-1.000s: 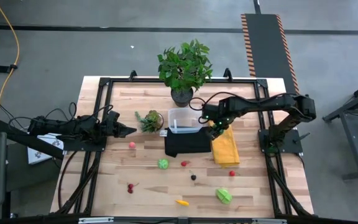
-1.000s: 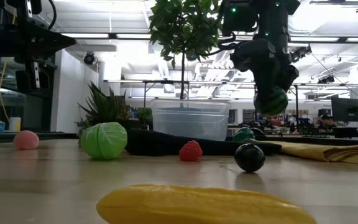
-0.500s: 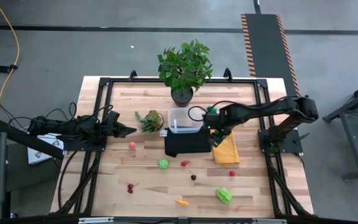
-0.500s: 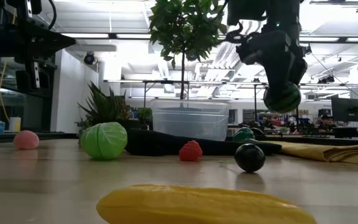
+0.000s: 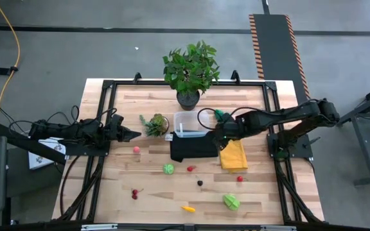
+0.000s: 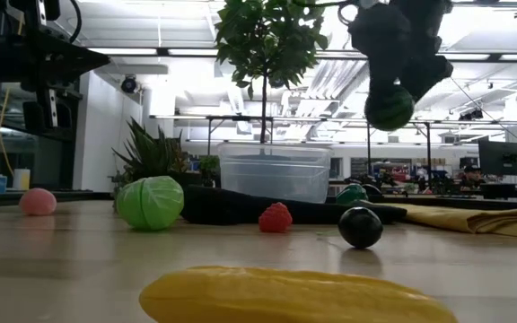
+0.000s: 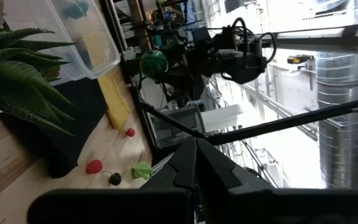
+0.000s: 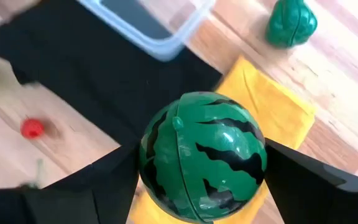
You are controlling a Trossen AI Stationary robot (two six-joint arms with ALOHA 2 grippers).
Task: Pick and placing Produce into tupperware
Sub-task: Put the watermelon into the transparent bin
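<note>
The tupperware [image 5: 189, 123] stands on the wooden surface [image 5: 153, 192], between the big potted plant [image 5: 190, 69] behind it and the black cloth [image 5: 193, 147] in front of it; it touches the edge of this cloth. Inside the box something bluish lies against one wall, but it is not clear what it is; no produce can be made out in it. The right gripper [image 8: 201, 163] is in the air above the place where the black cloth meets the yellow cloth [image 5: 234, 154], just beside the box, and its fingers are pinching a striped dark green watermelon ball [image 8: 201, 163] from both sides. Another dark green piece [image 5: 219, 115] lies on the surface near the right side of the box. The small spiky plant [image 5: 155, 124] in its round pot stands close to the left side of the box. The rest of the produce is spread in front of and to the left of the black cloth: a light green cabbage [image 5: 168, 169], a pink ball [image 5: 135, 149], a red berry [image 5: 191, 169], a dark ball [image 5: 200, 182], cherries [image 5: 134, 192], a strawberry [image 5: 239, 178], a yellow piece [image 5: 187, 208] and a leafy green piece [image 5: 230, 201]. The left gripper [image 5: 135, 135] waits at the left side of the surface, its fingers pressed together and holding nothing.
</note>
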